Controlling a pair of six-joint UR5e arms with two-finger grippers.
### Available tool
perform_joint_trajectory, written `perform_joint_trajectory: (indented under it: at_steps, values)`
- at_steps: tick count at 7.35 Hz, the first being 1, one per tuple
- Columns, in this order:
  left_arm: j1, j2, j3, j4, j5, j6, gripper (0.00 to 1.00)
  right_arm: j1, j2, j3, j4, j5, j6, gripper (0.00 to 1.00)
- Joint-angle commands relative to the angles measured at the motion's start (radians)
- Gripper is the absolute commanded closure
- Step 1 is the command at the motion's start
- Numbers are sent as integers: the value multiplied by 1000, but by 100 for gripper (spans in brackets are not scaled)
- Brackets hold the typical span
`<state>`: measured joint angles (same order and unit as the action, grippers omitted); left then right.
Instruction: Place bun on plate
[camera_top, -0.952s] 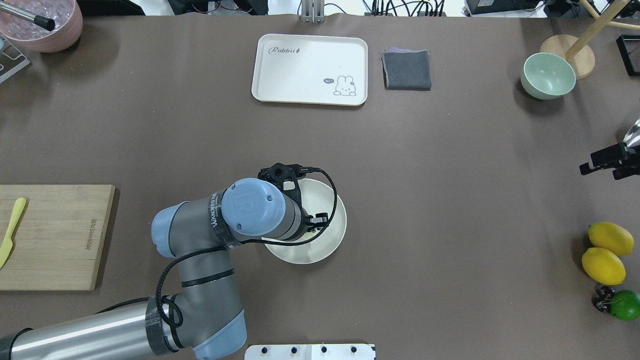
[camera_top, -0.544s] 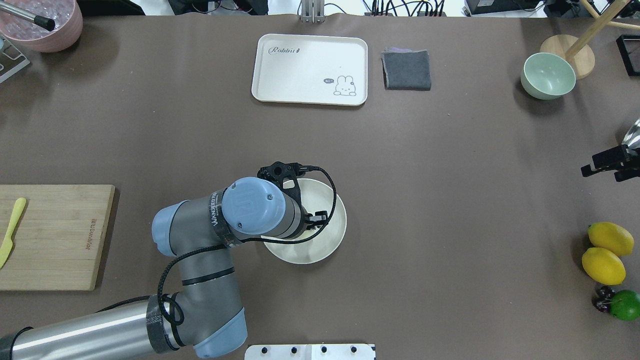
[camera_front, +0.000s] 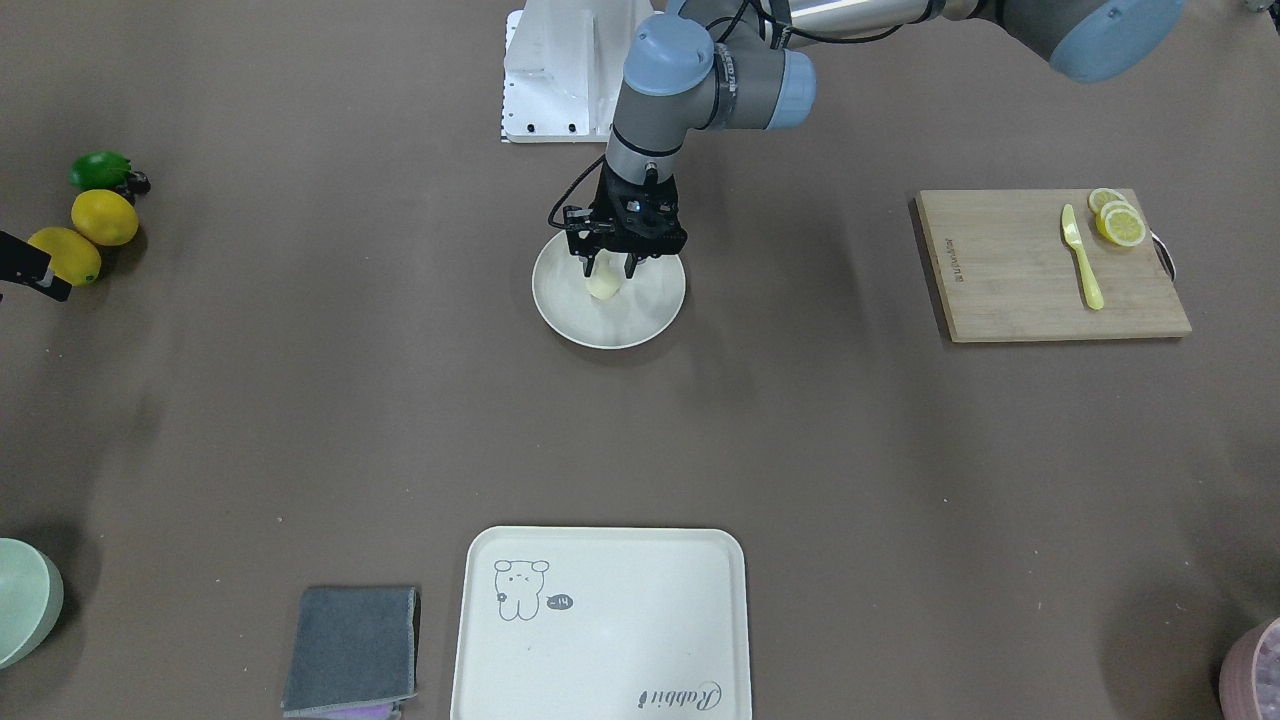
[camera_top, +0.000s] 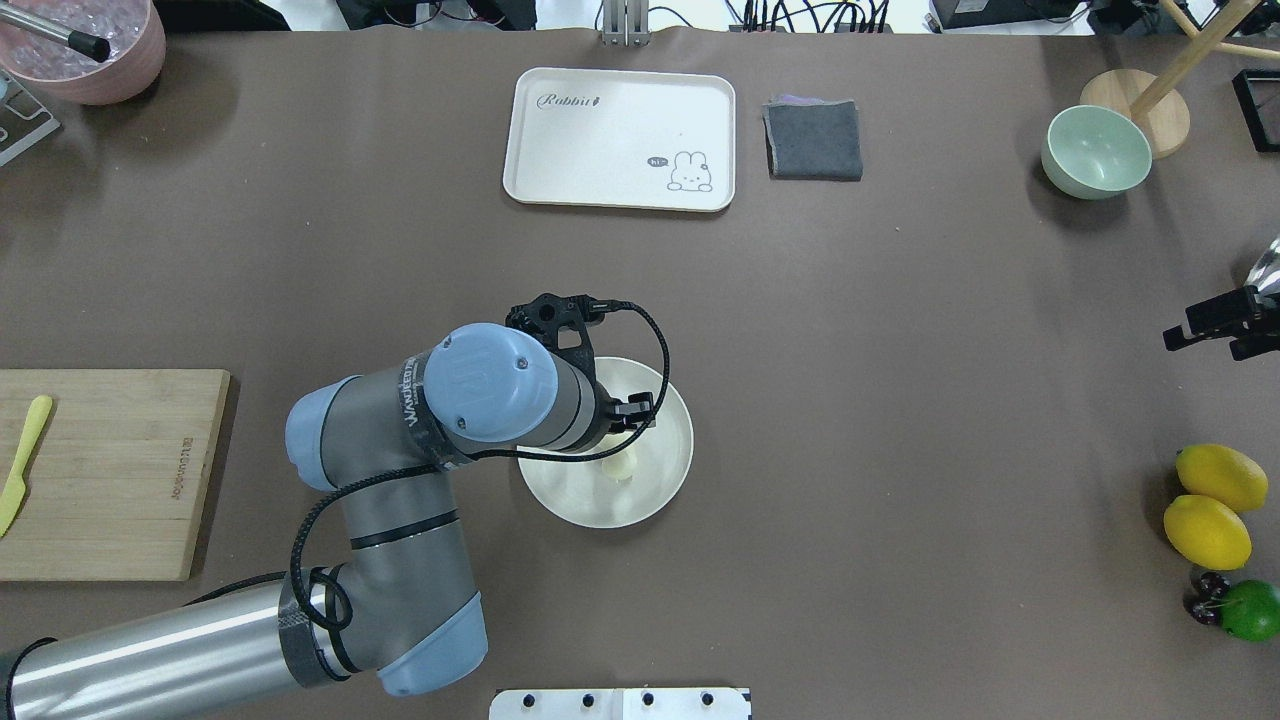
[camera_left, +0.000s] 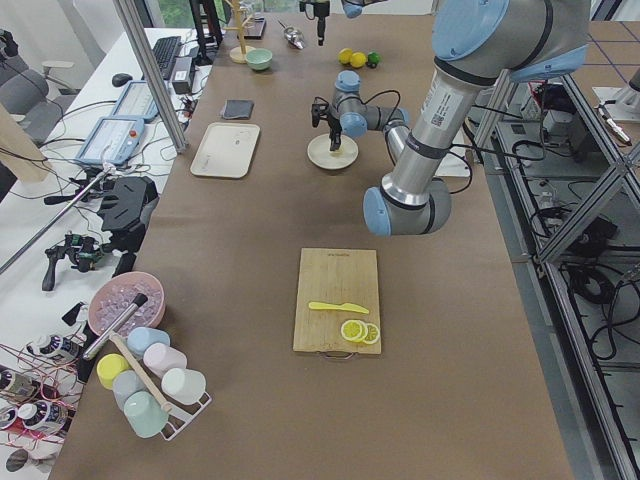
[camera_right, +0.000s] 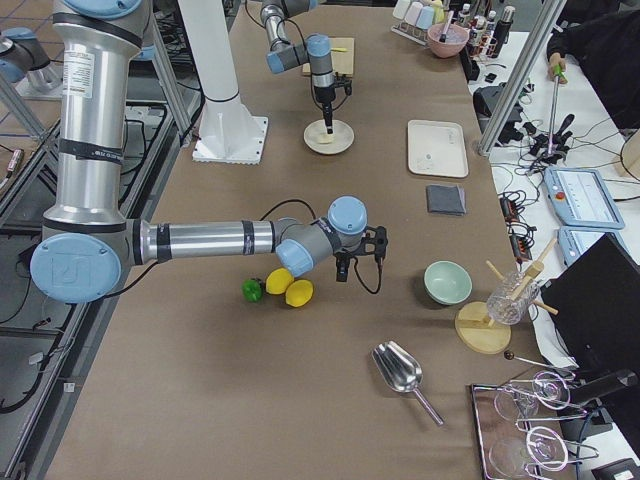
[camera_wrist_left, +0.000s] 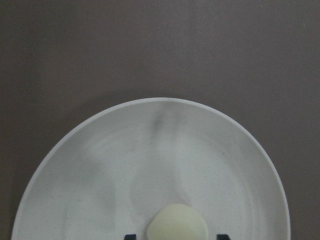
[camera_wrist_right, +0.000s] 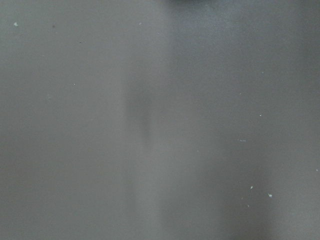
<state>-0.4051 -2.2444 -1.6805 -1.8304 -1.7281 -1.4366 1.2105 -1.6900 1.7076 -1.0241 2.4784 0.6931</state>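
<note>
The bun, a small pale cream lump, lies on the round cream plate near the plate's middle. The overhead view shows the bun peeking out beside the wrist over the plate. My left gripper hangs straight above the bun, open. In the left wrist view the fingertips stand apart on either side of the bun, with a gap to it. My right gripper hovers over bare table at the far right edge; it is open.
A cream rabbit tray and a grey cloth lie at the far side. A wooden board with a yellow knife sits left. A green bowl, lemons and a lime sit right.
The left arm has risen a little, and the bun, hidden under the wrist before, now shows lying on the plate. The right gripper has hardly moved.
</note>
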Motion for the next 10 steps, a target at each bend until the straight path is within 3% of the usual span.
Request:
perform_joint_trajectory:
  at_steps: [1, 2, 4, 5, 7, 9, 10]
  values:
    - [-55, 49, -112, 57, -2, 69, 2, 58, -2, 3, -1, 16, -57, 1]
    - [-120, 60, -154, 144, -26, 220, 2, 104, -25, -5, -5, 16, -183, 1]
    - [-332, 162, -186, 178, -242, 477, 2, 170, -37, -17, -28, 4, -312, 0]
    - [-448, 319, -259, 174, -337, 637, 2, 194, -37, -23, -54, 2, -361, 0]
    - [-695, 513, -283, 172, -534, 1003, 2, 236, -36, -26, -143, -45, -487, 0]
    - [-788, 696, -277, 168, -554, 1169, 2, 340, -28, -22, -314, -64, -684, 0]
    - [-794, 783, -268, 137, -553, 1183, 2, 371, -30, -20, -342, -64, -716, 0]
